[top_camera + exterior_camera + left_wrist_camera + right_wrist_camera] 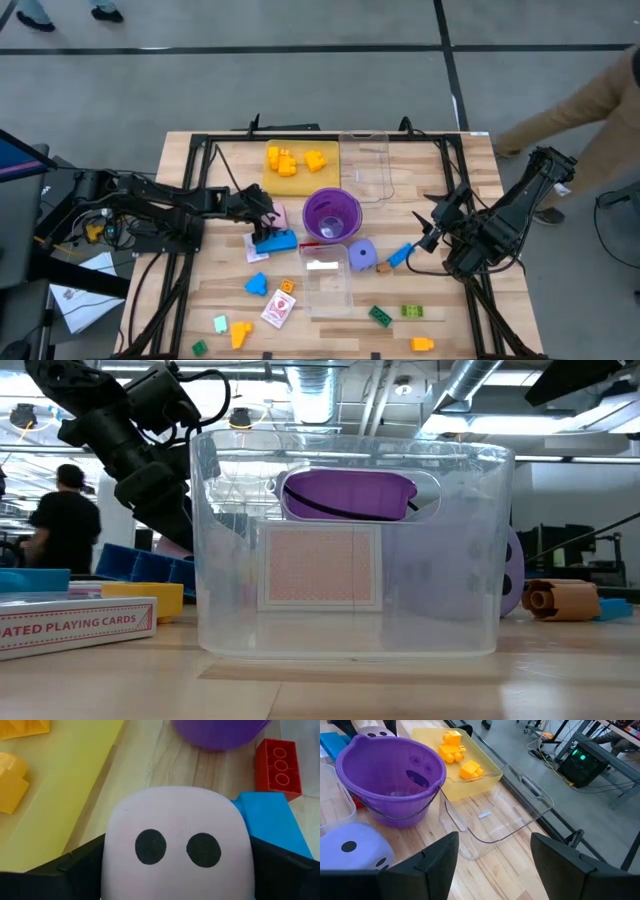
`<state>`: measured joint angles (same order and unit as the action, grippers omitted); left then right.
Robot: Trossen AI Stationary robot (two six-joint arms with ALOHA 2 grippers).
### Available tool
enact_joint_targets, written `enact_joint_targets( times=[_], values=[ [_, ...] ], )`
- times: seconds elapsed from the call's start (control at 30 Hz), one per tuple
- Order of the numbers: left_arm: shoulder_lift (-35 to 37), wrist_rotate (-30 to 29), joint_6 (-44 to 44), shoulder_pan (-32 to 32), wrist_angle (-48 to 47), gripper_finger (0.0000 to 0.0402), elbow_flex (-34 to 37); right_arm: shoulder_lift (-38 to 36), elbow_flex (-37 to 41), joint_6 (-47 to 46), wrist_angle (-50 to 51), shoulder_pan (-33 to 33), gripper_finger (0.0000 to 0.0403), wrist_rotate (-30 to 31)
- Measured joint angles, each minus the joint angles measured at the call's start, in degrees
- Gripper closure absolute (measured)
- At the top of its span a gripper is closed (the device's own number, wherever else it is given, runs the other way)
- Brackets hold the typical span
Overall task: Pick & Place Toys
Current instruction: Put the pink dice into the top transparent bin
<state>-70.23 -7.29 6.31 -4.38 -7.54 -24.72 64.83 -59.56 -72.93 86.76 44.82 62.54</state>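
Pink die [177, 845]: beside purple cup [331, 213]; prob. soft, light.
Left gripper [268, 218]: fingers astride die's flat sides, contact unclear.
Right gripper [432, 222]: open, empty.

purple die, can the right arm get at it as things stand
Probably yes. The purple die sits on bare wood just ahead of the right hand, whose fingers stand apart with nothing between them. The purple cup stands close beside the die, which may crowd the approach.
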Motion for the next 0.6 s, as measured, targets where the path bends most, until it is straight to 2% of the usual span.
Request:
enact_joint_targets(
  times=[0.07, 0.23, 0.47, 0.6],
  values=[
    [0.4, -0.1, 0.0, 0.0, 0.4, 0.0051, 0.2, 0.0, 0.0, 0.0, 0.0, 0.0, 0.0161, 0.0],
    [4.7, -0.2, 0.0, 0.0, 0.5, 0.0053, 0.6, 0.0, 0.0, 0.0, 0.1, 0.0, 0.0161, 0.0],
    [16.6, -0.3, 0.2, 0.0, 1.7, 0.0053, 0.5, 0.0, 0.0, 1.0, 0.0, 0.0, 0.0161, 0.4],
    [22.5, -1.3, 0.5, 0.0, 6.6, 0.0053, 0.5, 0.0, 0.0, 1.4, 0.0, 0.0, 0.0161, 1.9]
  ],
)
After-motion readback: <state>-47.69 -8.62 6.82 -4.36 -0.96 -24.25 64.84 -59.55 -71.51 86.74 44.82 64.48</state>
